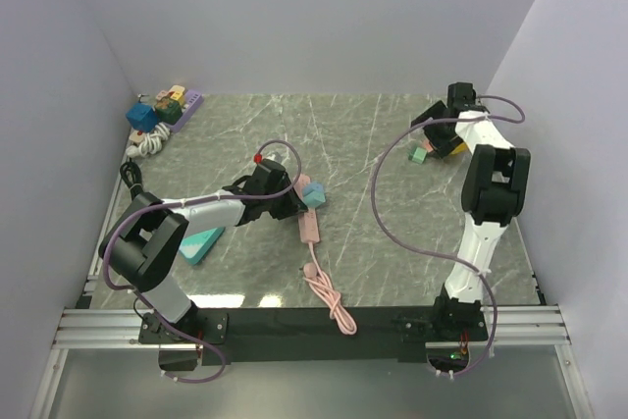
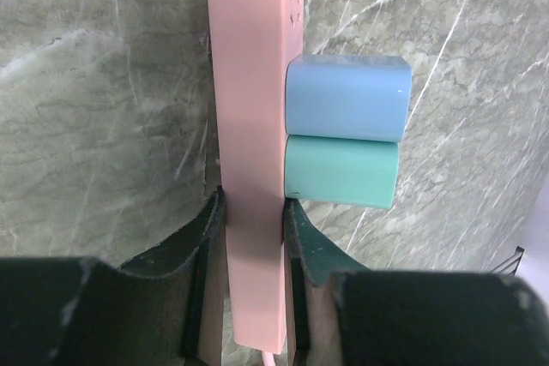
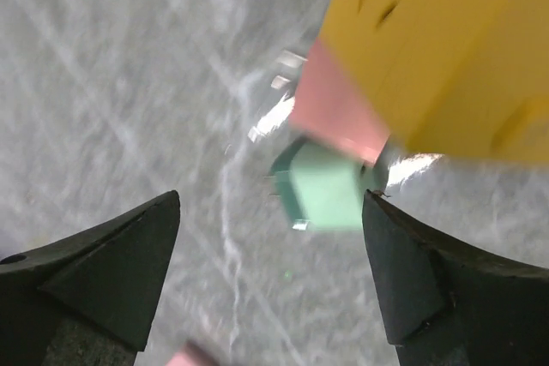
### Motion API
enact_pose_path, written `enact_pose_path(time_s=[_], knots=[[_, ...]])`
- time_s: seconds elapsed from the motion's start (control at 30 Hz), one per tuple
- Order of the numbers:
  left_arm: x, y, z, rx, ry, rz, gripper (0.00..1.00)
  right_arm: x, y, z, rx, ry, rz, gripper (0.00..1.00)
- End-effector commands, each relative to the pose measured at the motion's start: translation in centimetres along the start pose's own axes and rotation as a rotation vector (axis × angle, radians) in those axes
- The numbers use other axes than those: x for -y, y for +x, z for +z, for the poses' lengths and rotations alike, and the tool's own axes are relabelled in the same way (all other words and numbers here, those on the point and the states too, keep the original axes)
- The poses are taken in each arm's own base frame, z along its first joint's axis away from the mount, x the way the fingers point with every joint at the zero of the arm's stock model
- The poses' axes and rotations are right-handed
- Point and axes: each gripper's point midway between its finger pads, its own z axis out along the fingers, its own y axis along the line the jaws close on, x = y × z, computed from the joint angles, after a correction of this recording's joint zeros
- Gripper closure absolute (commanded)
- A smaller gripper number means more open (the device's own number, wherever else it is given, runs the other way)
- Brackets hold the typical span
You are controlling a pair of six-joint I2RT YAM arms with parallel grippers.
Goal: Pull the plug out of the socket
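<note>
Clamping pink socket strip (image 2: 249, 83): left hand (image 2: 253, 212) | right hand (image 3: 273, 212) spread wide, empty

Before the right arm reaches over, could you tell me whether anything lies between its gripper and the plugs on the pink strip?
Yes: a small green block lies between the right gripper and the blue plug and green plug; its purple cable loops there.
</note>
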Motion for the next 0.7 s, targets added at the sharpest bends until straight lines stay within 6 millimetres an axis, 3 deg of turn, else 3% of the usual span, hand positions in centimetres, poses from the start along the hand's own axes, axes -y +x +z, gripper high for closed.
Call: enact_pose_path(time_s=[0.0,0.03,0.07,0.1,0.17,0.2,0.23,0.33,0.47,0.67], knots=[[0.2,0.9,-0.6,-0.050,-0.002,0.038,0.99,-3.3,0.8,-6.5,0.019,-0.148,-0.047,0.07],[0.4,0.8,-0.6,-0.047,0.002,0.038,0.99,-4.5,1.4,-9.1,0.033,-0.209,-0.075,0.07],[0.4,0.9,-0.5,-0.052,0.005,0.040,0.99,-4.6,2.5,-10.0,0.025,-0.221,-0.108,0.07],[0.5,0.9,-0.5,-0.052,0.010,0.040,0.99,-4.6,5.2,-11.4,-0.001,-0.243,-0.156,0.06],[0.6,0.9,-0.3,-0.056,0.012,0.042,0.99,-5.2,8.6,-12.5,-0.035,-0.298,-0.233,0.06],[0.6,1.0,-0.3,-0.060,0.015,0.042,0.99,-4.0,11.0,-12.0,-0.080,-0.289,-0.268,0.06],[0.8,0.9,-0.3,-0.058,0.020,0.042,0.99,-4.8,13.3,-13.0,-0.109,-0.342,-0.315,0.06],[0.8,1.1,0.0,-0.070,0.025,0.043,0.99,-5.7,19.0,-12.7,-0.223,-0.455,-0.433,0.07],[1.1,1.1,0.2,-0.076,0.031,0.041,0.99,-6.5,24.9,-12.6,-0.342,-0.534,-0.589,0.09],[1.3,1.1,0.0,-0.074,0.038,0.037,0.99,-7.7,29.6,-11.7,-0.387,-0.571,-0.695,0.06]])
